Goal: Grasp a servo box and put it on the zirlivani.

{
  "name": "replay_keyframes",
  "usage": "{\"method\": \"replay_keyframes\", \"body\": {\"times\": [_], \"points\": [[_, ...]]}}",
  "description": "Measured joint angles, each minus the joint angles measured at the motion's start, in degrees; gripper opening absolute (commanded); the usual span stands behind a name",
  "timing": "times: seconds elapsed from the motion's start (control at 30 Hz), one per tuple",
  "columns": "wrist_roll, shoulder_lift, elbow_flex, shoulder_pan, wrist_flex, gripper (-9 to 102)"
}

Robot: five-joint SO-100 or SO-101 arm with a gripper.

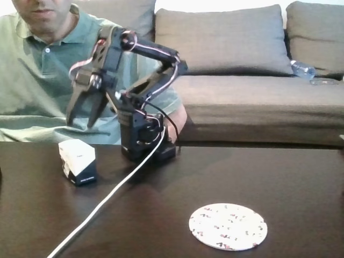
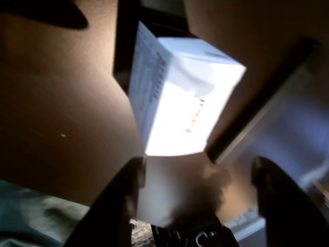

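The servo box [image 1: 78, 160], white with a dark lower band, stands on the dark table at the left in the fixed view. My gripper [image 1: 81, 122] hangs open a short way above it, fingers pointing down, nothing between them. In the wrist view the servo box [image 2: 180, 100] lies brightly lit below and ahead of the two dark fingertips [image 2: 126, 180], which stand wide apart around empty space; the gripper [image 2: 198, 177] is clear of the box. The zirlivani [image 1: 228, 226], a flat round white disc with reddish speckles, lies at the front right of the table.
A white cable [image 1: 115, 191] runs from the arm's base [image 1: 145, 142] diagonally to the front left edge. A person in a green shirt [image 1: 37, 70] sits behind the table. A grey sofa [image 1: 247, 70] with a plastic bottle [image 1: 304, 70] stands behind.
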Motion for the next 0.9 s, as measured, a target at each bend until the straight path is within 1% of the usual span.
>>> {"method": "replay_keyframes", "body": {"times": [0.27,0.4,0.77,0.9], "points": [[0.2,-9.0,1.7,-0.5,-5.3,27],[0.2,-11.9,1.7,-0.5,-7.7,34],[0.2,-13.4,1.7,-0.5,-8.2,34],[0.2,-13.4,3.7,-0.7,-11.6,33]]}}
